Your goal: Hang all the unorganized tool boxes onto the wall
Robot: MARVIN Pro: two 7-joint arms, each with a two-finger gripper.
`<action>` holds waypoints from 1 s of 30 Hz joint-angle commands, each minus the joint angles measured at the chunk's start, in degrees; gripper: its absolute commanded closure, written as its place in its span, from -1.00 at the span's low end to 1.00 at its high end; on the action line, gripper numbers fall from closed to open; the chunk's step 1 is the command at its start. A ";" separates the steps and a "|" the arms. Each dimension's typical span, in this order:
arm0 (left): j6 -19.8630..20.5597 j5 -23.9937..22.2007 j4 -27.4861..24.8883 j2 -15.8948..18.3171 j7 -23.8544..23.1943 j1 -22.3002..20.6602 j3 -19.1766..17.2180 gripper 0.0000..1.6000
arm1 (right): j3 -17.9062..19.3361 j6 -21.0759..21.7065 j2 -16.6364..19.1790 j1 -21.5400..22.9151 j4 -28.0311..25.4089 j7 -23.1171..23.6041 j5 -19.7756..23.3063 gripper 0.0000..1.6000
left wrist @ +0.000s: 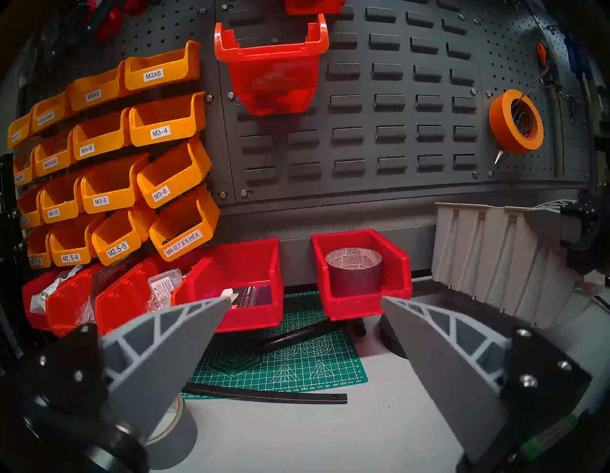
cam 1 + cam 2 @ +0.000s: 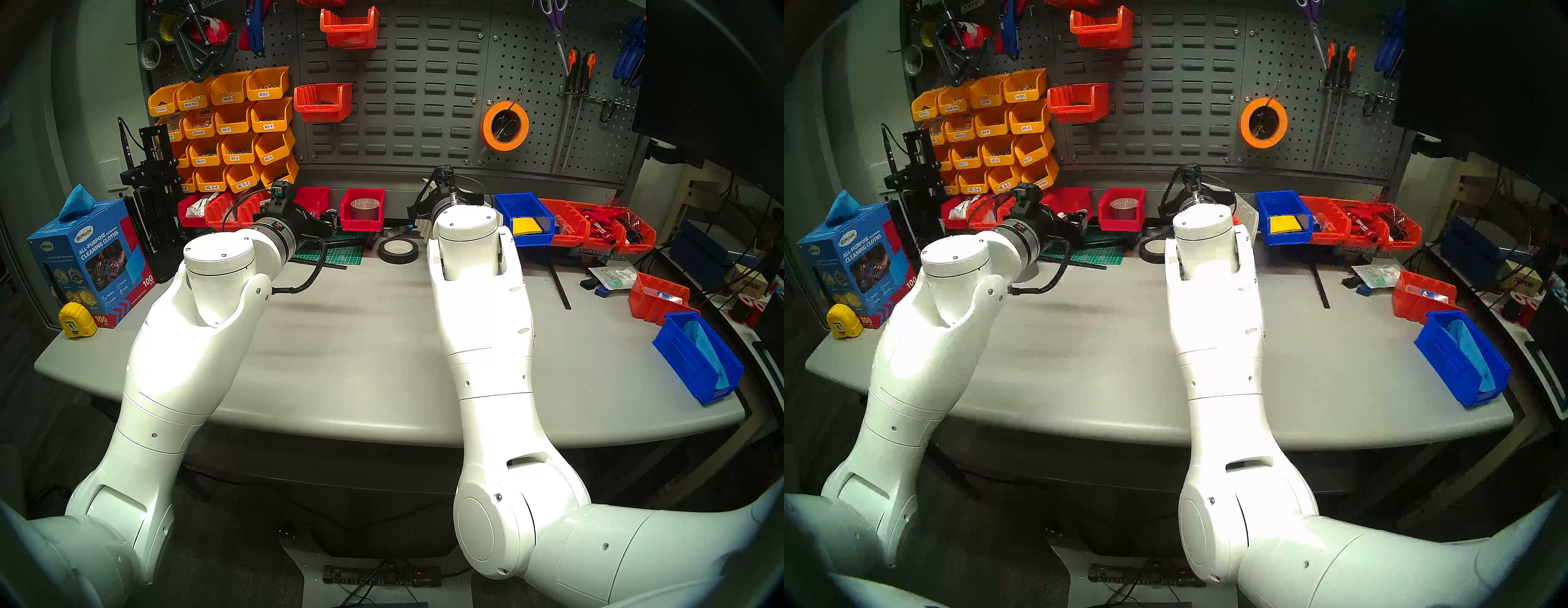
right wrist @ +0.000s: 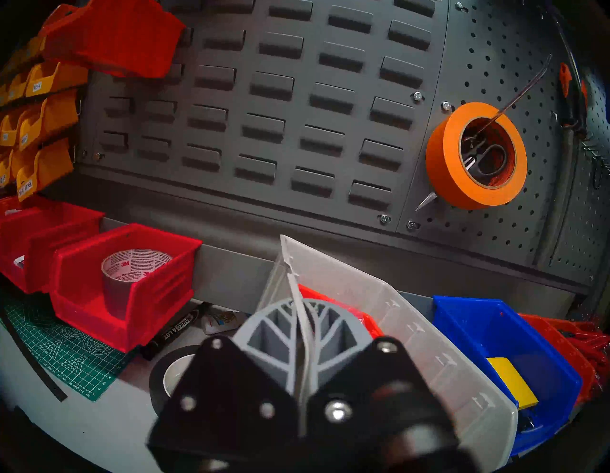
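We've got the right gripper pinching the side wall of the beige-grey ribbed bin, probably because that thin edge is the easiest thing to clamp before lifting it to the louvred wall straight ahead and above. The bin is tilted, with the blue bin with the yellow pad just beside it on the right. Our left gripper hangs spread wide with nothing in it; the red bin holding a 3M tape roll sits just ahead, against the plain strip at the wall's base. Readable stuff: small yellow bins marked M3X6, M3-4, M3-6, M4-0.7 X 6 HEX, and a Marks-A-Lot marker on the bench.
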 commanded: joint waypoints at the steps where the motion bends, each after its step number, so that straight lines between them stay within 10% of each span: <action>1: -0.47 0.10 -0.63 -0.12 -0.09 -1.07 -0.15 -1.00 | -0.61 -1.14 0.98 2.87 -0.65 0.61 -0.37 1.00; 30: -0.51 -0.01 -0.62 -0.03 -0.01 -1.10 -0.09 -1.00 | -5.82 -1.23 7.59 6.17 5.65 6.59 -5.35 1.00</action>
